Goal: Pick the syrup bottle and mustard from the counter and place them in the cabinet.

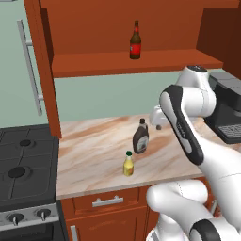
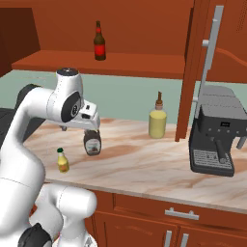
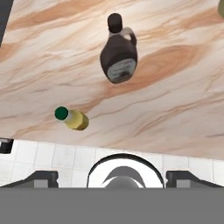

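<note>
1. On the beige-pink marbled stone counter, toward its front half, stands the dark brown wide-bodied syrup bottle with its sloping shoulders, narrow neck and dark cap; it is upright and free of any contact, which leaves its neck and body open to a grasp from above.
2. Just in front of it, nearer the counter's front edge, the small yellow squeeze bottle of mustard with a green cap stands upright too, apart from the syrup bottle, so either one could be taken without knocking the other.
3. Above and a little in front of the syrup bottle hovers the white arm's two-finger gripper, fingers spread wide and grasping nothing; judging by the hand view, which looks straight down on the syrup bottle and the mustard, the hand is lining up over the syrup bottle as the first pick.
4. Higher up, the reddish-brown wooden wall cabinet has an open front and a broad shelf; a slim brown bottle with a red label stands on it, with bare board on both sides for the two items.
5. Over to the right sit a bigger dull-yellow bottle with a brown neck and a dark coffee machine, both well apart from the working spot.
</note>
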### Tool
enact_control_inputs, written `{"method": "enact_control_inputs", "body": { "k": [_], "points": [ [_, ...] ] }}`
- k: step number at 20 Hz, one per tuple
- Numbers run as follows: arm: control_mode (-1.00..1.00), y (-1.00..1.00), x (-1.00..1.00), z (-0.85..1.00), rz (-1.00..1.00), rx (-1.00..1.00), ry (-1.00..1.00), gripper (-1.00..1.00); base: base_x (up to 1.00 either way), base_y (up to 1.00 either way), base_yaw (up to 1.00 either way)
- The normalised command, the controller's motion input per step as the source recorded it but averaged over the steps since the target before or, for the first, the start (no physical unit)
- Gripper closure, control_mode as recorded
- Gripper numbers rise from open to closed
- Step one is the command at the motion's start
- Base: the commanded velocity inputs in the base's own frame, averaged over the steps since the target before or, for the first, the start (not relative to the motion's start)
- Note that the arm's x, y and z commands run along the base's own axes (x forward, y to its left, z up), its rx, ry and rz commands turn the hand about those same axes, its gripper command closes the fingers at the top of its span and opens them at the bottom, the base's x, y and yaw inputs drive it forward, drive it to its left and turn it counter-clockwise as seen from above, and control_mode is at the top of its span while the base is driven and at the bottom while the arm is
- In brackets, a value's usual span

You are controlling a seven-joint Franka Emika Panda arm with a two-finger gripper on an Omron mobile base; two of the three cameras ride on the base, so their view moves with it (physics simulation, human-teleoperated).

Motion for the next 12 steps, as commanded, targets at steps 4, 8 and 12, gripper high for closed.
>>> {"method": "enact_control_inputs", "body": {
  "k": [4, 8, 12],
  "points": [
    [-1.0, 0.24, -0.44, -0.42, 0.02, 0.04, 0.0, -1.0, 0.0, 0.0, 0.0],
    [-1.0, 0.3, -0.31, -0.45, 0.02, 0.03, 0.0, -1.0, 0.0, 0.0, 0.0],
    [-1.0, 0.31, -0.17, -0.42, 0.02, 0.01, 0.0, -1.0, 0.0, 0.0, 0.0]
  ]
}}
